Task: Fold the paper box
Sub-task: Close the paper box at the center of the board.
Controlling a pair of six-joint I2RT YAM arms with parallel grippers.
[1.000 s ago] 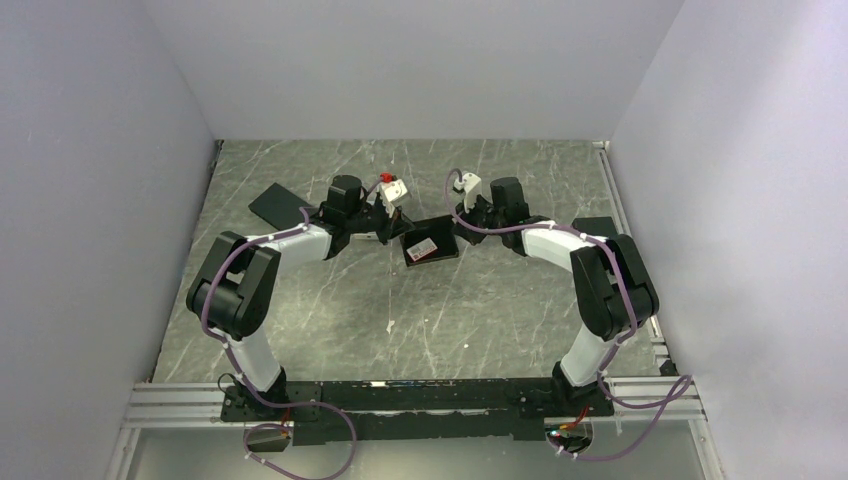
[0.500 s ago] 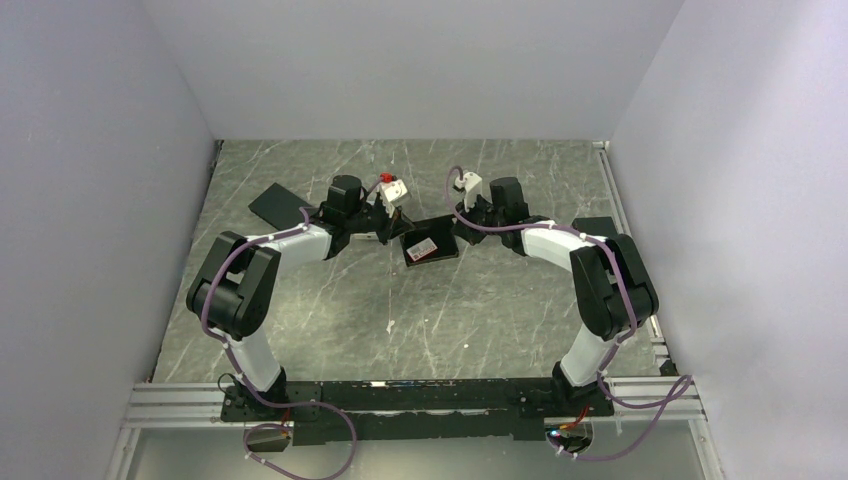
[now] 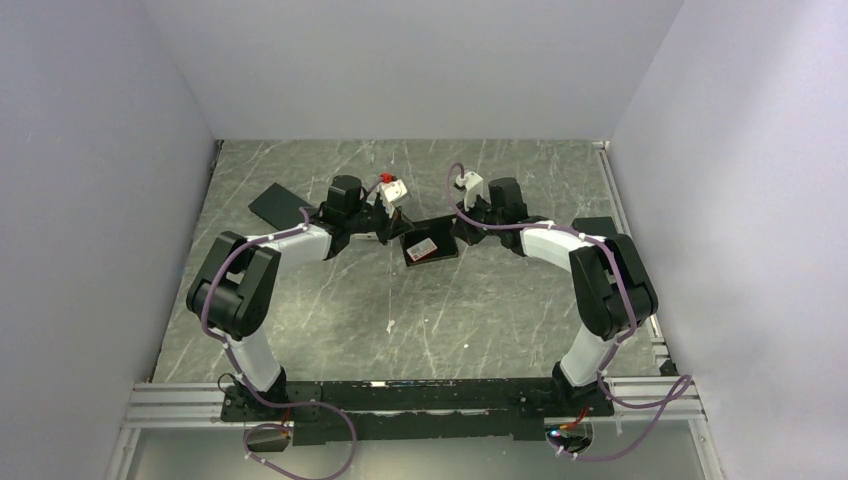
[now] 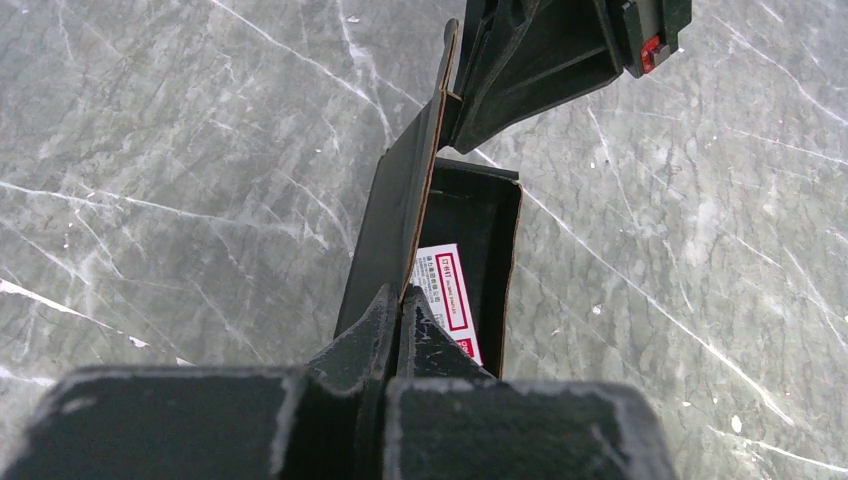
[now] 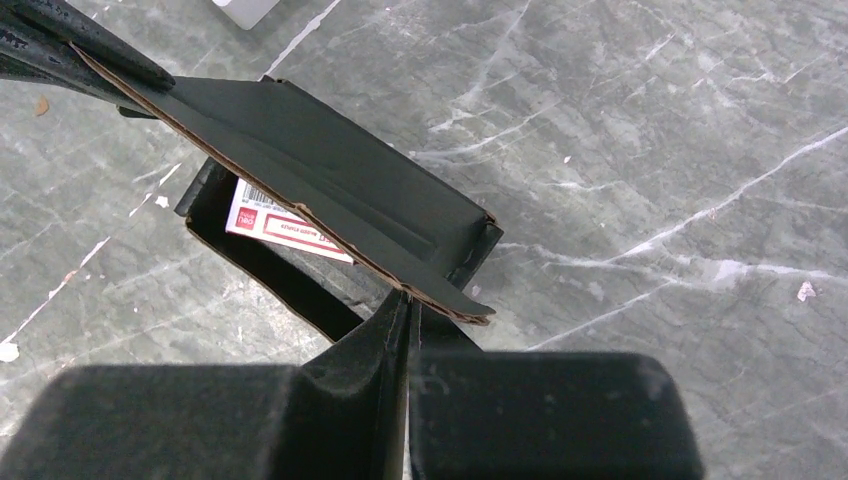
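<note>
The paper box (image 3: pixel 430 247) sat mid-counter (image 3: pixel 330 320), its raised lid flap (image 5: pixel 330 190) pinched tight at opposite ends by the left end effector (image 4: pixel 397 298) and right end effector (image 5: pixel 406 302), so an uneven pull looked likely to buckle or tear the card.

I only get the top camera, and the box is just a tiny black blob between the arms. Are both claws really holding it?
Observer: Yes. The left wrist view shows the left gripper shut on one end of the raised flap of the paper box.
Operator: And the other claw?
Observer: The right gripper pinches the opposite end of that flap, with the thin card between its fingers.
Operator: What's the white speck inside?
Observer: A white label with red print, lying flat on the box floor. The tilted flap partly covers it, and the words are too small to read.
</note>
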